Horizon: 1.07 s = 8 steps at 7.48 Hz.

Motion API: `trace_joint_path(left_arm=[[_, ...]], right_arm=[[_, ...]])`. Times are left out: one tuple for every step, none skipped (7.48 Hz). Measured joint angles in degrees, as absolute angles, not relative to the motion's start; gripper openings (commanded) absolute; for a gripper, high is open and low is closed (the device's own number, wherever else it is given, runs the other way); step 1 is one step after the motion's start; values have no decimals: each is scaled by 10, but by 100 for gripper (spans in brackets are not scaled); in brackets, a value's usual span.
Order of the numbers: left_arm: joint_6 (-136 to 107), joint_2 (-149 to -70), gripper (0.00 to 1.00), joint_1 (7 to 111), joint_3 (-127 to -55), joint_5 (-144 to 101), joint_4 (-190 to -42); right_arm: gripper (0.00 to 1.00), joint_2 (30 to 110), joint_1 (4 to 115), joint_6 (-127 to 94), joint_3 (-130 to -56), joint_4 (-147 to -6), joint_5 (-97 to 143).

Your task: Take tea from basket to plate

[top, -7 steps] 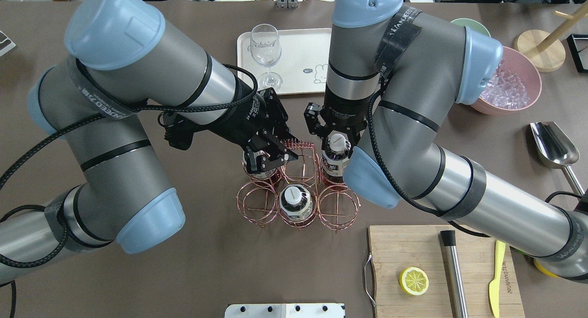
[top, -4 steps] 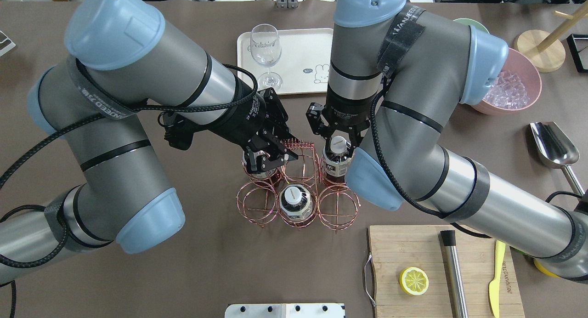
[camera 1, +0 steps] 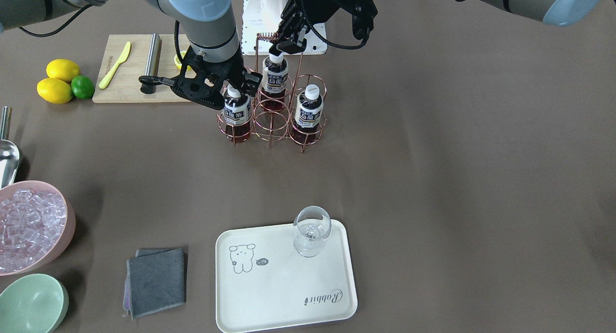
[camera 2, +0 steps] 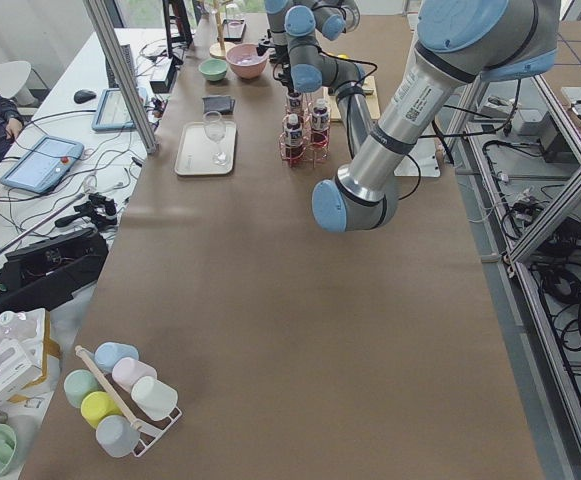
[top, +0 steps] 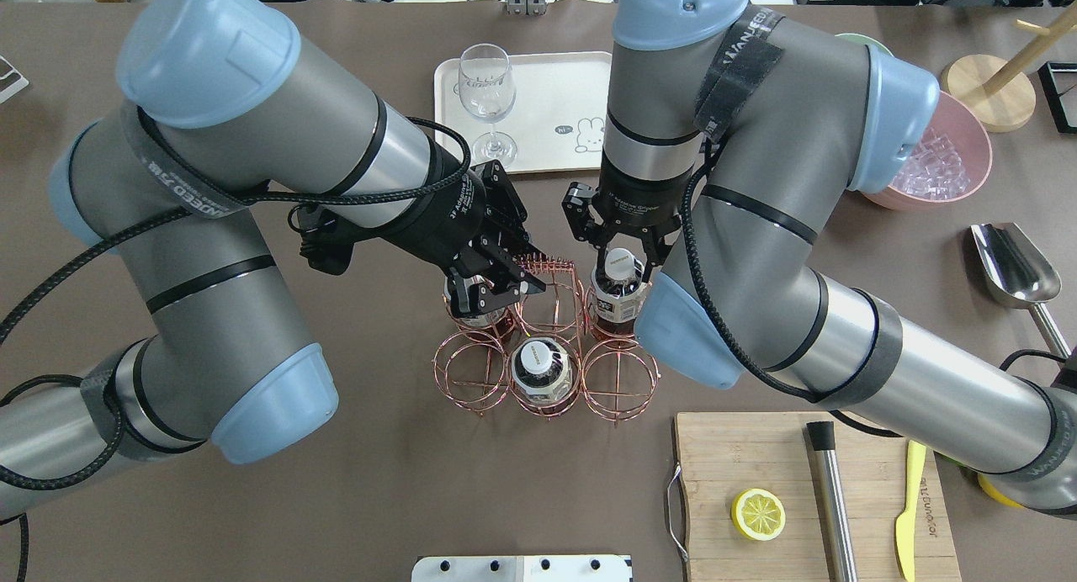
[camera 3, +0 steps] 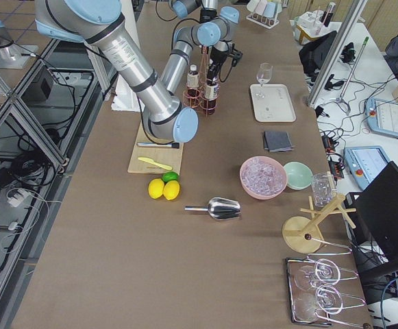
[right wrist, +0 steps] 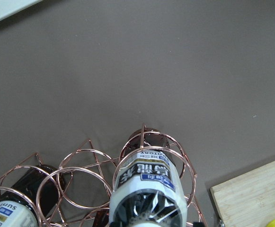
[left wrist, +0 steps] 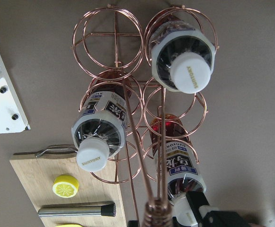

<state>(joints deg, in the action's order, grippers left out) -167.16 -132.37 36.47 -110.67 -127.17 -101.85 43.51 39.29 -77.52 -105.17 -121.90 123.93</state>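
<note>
The copper wire basket (camera 1: 272,126) holds three tea bottles. My right gripper (camera 1: 236,90) is open, with one finger on each side of the white cap of the tea bottle (camera 1: 237,114) in a corner cell. That bottle (top: 617,300) stands upright in its cell, which also shows in the right wrist view (right wrist: 144,182). My left gripper (top: 496,292) is shut on one end of the basket's coiled handle (top: 551,267). The coil shows at the bottom of the left wrist view (left wrist: 156,215). The cream plate (camera 1: 284,285) lies apart from the basket and carries a clear glass (camera 1: 312,236).
A wooden cutting board (top: 757,456) with a lemon half, a steel muddler and a yellow knife lies near the basket. A pink bowl of ice (top: 934,157), a metal scoop (top: 1014,267), a grey cloth (camera 1: 156,280) and a green bowl (camera 1: 31,301) sit around the table.
My right arm has shifted slightly to the right and its gripper is still at about the same height around the bottle's cap. The left arm and the basket have not moved.
</note>
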Motion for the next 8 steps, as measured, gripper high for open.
trace_joint_path(left_arm=[[-1672,-1323,0,365,-1107,-1272,-1019],[-1672,-1322,0,365,-1107,-1272,-1019],[-1672,-1322,0,365,-1107,-1272,-1020],[-1672,-1322,0,365,-1107,-1272,-1021],[-1672,-1321,0,365,-1107,-1272,-1022],[-1672,-1321,0,364,-1107,-1272,-1023],[-1672,-1320,0,364,-1107,-1272,-1023],[-1672,-1320,0,364,-1107,-1272,-1023]], right_arm=[[0,435,393,-775,-1054,-1219,1238],[0,435,393,-775,-1056,-1218,1238],[0,435,393,-775,-1058,-1218,1238],[0,438,393,-775,-1066,-1219,1238],[0,449,393,-775,-1091,-1229,1238],[0,453,394,-774,-1122,-1255,1239],[0,452,395,-773,-1150,-1282,1240],[0,448,396,-773,-1169,-1301,1242]])
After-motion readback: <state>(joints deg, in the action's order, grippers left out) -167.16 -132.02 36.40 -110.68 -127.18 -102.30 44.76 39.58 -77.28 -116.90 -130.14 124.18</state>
